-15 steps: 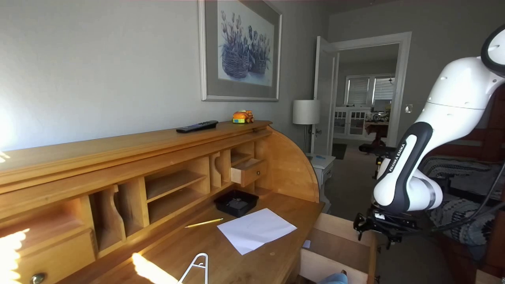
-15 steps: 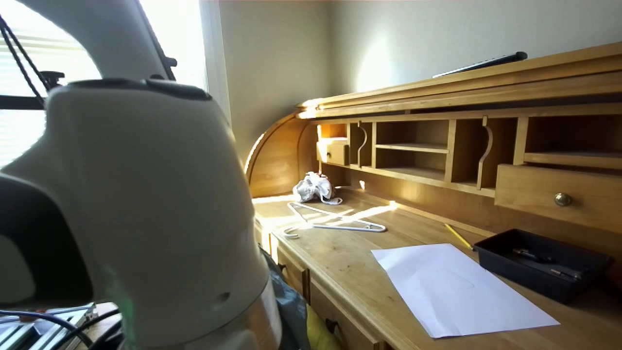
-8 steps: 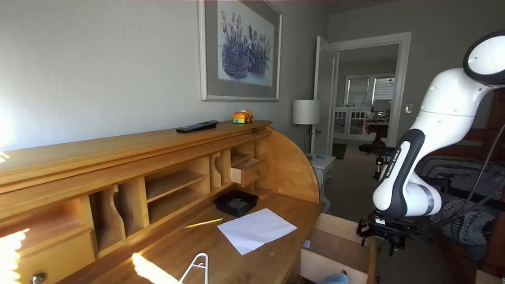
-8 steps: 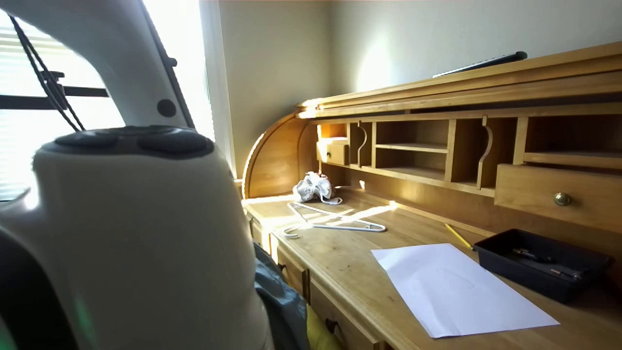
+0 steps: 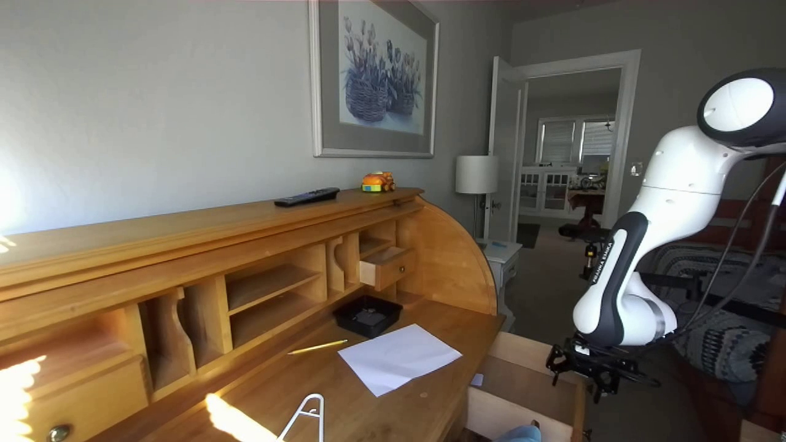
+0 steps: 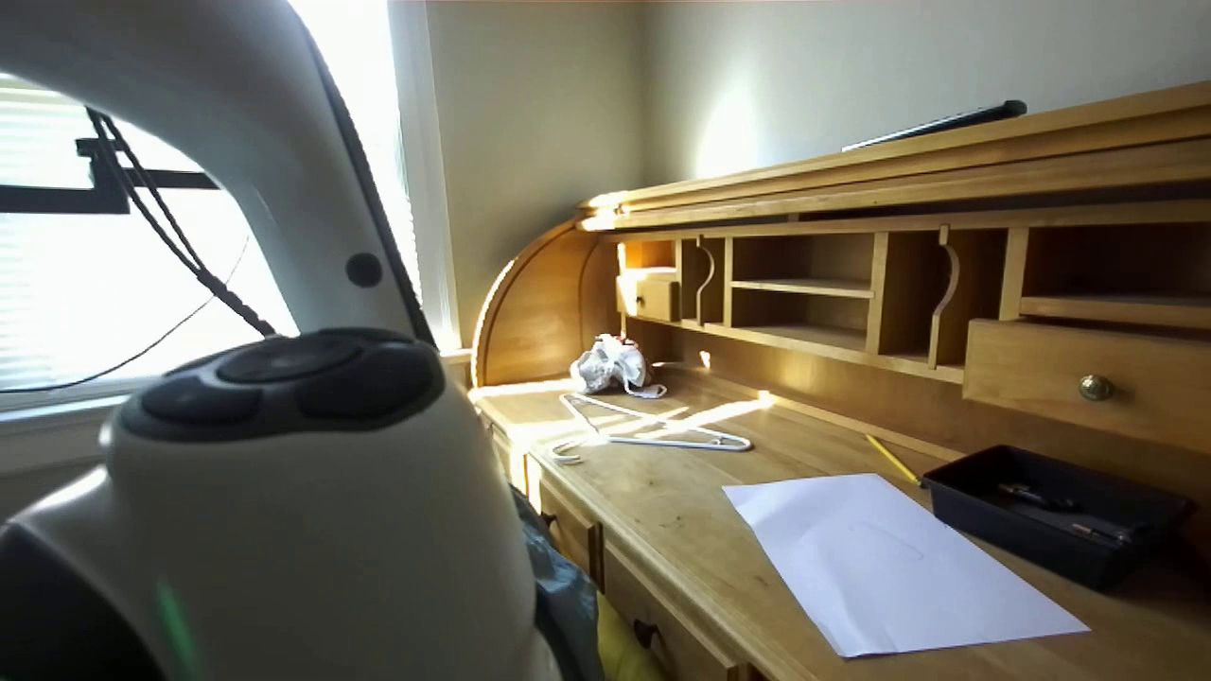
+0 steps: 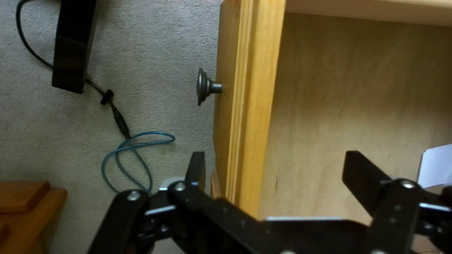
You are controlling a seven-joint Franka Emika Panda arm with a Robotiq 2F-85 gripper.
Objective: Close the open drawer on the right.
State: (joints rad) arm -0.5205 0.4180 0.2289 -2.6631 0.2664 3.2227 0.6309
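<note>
The pale tan drawer (image 5: 497, 412) stands pulled out from the desk's right end in an exterior view. In the wrist view I look down on its honey-coloured front rim (image 7: 261, 106), with a dark round knob (image 7: 208, 86) on the outer face. My gripper (image 5: 577, 388) hangs over the drawer's front edge, open and empty. In the wrist view the gripper (image 7: 275, 158) has one finger outside the front panel over the carpet and the other over the drawer's inside. I cannot tell how far the fingertips are above the rim. The gripper and this drawer are out of view in an exterior view.
A white card (image 7: 436, 165) lies in the drawer. A white sheet (image 5: 402, 359), a black tray (image 5: 368, 316) and a hanger (image 6: 662, 435) lie on the desktop. A black box (image 7: 72, 42) and blue cable (image 7: 120, 162) are on the carpet. Wooden furniture (image 7: 24, 208) stands nearby.
The arm has come down and shifted left in an exterior view, bringing the gripper lower and over the drawer's front edge. The gripper stays open. The drawer has not moved.
</note>
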